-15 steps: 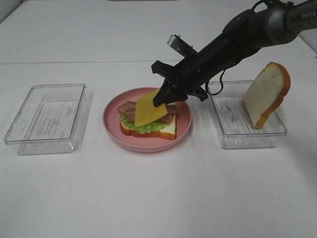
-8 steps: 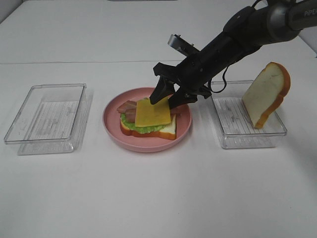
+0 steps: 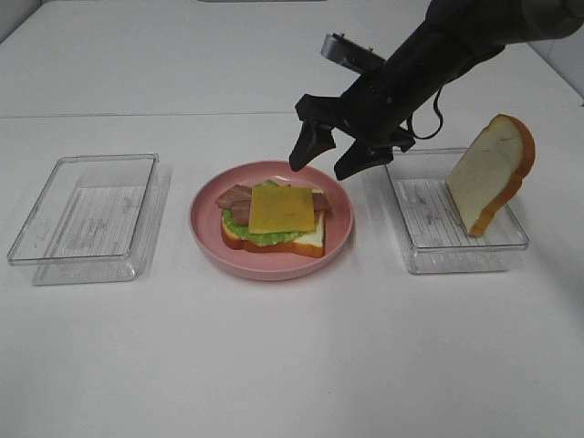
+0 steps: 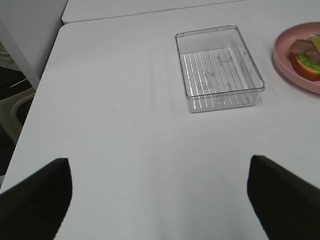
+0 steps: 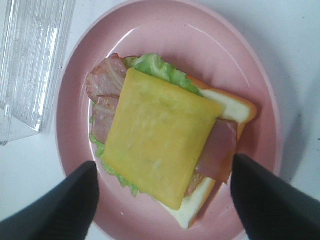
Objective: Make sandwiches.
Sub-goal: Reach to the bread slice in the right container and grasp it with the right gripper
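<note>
A pink plate [image 3: 208, 239] in the middle of the table holds the open sandwich [image 3: 274, 219]: a bread slice, green lettuce, bacon strips and a yellow cheese square [image 5: 157, 135] lying flat on top. My right gripper [image 3: 327, 155] hangs open just above the plate's far right rim, holding nothing. A second bread slice [image 3: 490, 173] leans upright in the right clear tray [image 3: 429, 246]. The left gripper [image 4: 160, 195] stands open over bare table near the left edge; the exterior view does not show it.
An empty clear tray [image 3: 87, 219] lies left of the plate, also seen in the left wrist view as a clear tray [image 4: 218, 67]. The table's left edge [image 4: 37, 100] shows in the left wrist view.
My right gripper opened and let go of the cheese, which dropped flat onto the bacon. The gripper then rose and drew back to the right. The left arm did not move.
</note>
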Tool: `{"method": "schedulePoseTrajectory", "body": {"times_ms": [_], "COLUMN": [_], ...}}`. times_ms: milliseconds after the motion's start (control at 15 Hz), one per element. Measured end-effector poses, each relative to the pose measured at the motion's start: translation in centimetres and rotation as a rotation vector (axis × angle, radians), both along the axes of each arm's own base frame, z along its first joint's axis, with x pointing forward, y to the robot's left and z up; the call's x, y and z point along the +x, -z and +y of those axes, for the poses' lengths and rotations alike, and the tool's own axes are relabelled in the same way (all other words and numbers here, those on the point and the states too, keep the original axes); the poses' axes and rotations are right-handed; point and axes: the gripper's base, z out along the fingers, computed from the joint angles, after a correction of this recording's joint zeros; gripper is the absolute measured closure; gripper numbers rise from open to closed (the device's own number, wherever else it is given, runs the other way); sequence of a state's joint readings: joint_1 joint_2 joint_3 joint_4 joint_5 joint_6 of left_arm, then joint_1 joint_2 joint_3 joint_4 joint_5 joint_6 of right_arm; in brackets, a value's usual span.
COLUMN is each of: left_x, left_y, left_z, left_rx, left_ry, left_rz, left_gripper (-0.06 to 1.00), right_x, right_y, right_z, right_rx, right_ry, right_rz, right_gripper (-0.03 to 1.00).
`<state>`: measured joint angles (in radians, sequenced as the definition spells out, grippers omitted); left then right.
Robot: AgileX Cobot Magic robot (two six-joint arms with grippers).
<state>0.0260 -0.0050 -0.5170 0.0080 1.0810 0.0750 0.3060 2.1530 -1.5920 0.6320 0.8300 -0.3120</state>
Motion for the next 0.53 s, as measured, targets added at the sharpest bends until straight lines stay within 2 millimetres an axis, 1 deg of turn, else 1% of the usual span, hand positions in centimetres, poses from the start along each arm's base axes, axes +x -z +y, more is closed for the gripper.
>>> {"method": "schedulePoseTrajectory", "body": {"times_ms": [67, 133, 333, 533], "left_x": [0.0, 0.0, 0.0, 0.0], "left_y": [0.0, 0.0, 0.0, 0.0], "left_z": [0.0, 0.0, 0.0, 0.0], "left_rx": [0.000, 0.000, 0.000, 0.000], "left_ry": [0.000, 0.000, 0.000, 0.000], "left_rz": [0.000, 0.000, 0.000, 0.000], "left_gripper": [0.07, 0.07, 0.07, 0.07], "right_x": [-0.6, -1.0, -1.9, -1.6], "right_y": [-2.9, -4.5, -7.9, -10.8], "right_z": [-0.4, -0.7, -2.2, -4.6], "right_rx": [-0.011, -0.033, -0.154, -0.283], "right_ry": [-0.006, 0.006, 0.049, 0.081], "right_rz": [-0.041, -0.059, -0.090, -0.067], "right_gripper": [0.14, 0.12, 0.10, 0.11]}}
